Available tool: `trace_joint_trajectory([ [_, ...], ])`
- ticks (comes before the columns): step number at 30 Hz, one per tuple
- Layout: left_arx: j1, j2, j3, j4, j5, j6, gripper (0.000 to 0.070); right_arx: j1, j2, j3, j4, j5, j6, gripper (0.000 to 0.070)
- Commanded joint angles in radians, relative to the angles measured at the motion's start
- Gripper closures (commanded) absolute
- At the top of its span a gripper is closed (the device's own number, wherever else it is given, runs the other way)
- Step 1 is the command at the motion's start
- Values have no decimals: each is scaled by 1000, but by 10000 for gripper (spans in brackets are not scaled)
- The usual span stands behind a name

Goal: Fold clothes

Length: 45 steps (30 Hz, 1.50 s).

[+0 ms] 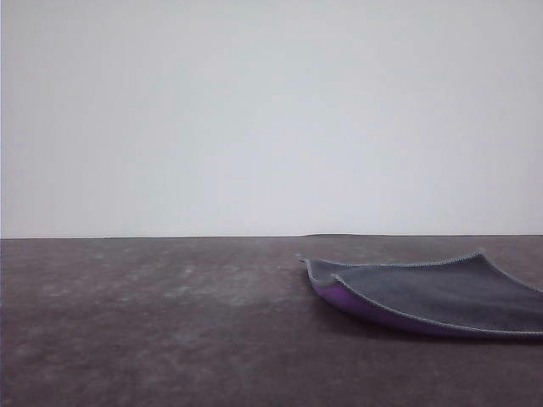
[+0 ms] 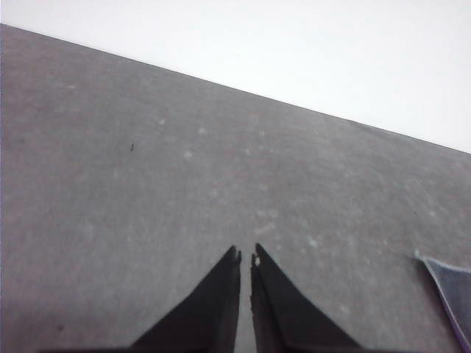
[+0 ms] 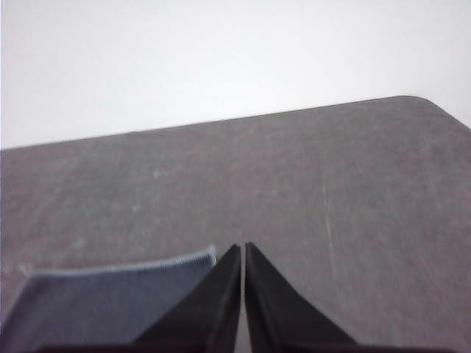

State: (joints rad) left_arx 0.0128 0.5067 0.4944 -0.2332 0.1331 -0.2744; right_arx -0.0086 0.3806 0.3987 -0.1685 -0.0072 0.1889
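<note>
- The cloth (image 1: 433, 292) is lying on the dark grey table (image 1: 170, 322), on the right side in the front view, and its right part is going out of the picture.
- It is showing its dark grey face on top, while a strip of the bright purple face is appearing under the near left edge, which is curling up a little from the table.
- A light grey stitched edging is running along its borders, and it is looking folded over itself, with a grey layer lying over the purple one.
- The left gripper (image 2: 246, 254) is sitting above the bare table, and its two black fingers are standing almost together, with only a thin slit between the tips and nothing between them.
- In the left wrist view, one corner of the cloth (image 2: 450, 283) is appearing well apart from these fingers.
- The right gripper (image 3: 242, 247) is also having its fingers closed together, tip against tip, and holding nothing.
- In the right wrist view, the grey face of the cloth (image 3: 110, 298) is lying just beside the right fingers, with its stitched corner near the tips; I cannot tell if they are touching it.
- A plain white wall (image 1: 271, 110) is standing behind the table.
</note>
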Motion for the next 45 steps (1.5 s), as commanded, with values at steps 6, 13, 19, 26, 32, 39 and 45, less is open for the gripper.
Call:
trace_joint_trajectory([
  [6, -5, 374, 217, 47, 79, 27, 688, -3, 298, 234, -21, -19, 6, 697],
  [13, -47, 714, 426, 47, 207, 34, 688, -10, 585, 433, -21, -24, -26, 697],
  [19, -110, 912, 544, 46, 266, 42, 686, -27, 760, 501, -19, -62, -44, 697],
  [26, -196, 1057, 595, 48, 315, 60, 687, -93, 895, 501, -31, -179, -48, 697],
  [32, -284, 1136, 596, 46, 354, 60, 686, -166, 978, 501, -65, -321, -57, 697],
  [39, -343, 1148, 596, 54, 363, 63, 686, -223, 998, 501, -117, -437, -74, 697],
  [45, -348, 1147, 596, 53, 363, 59, 682, -236, 998, 501, -155, -468, -74, 695],
])
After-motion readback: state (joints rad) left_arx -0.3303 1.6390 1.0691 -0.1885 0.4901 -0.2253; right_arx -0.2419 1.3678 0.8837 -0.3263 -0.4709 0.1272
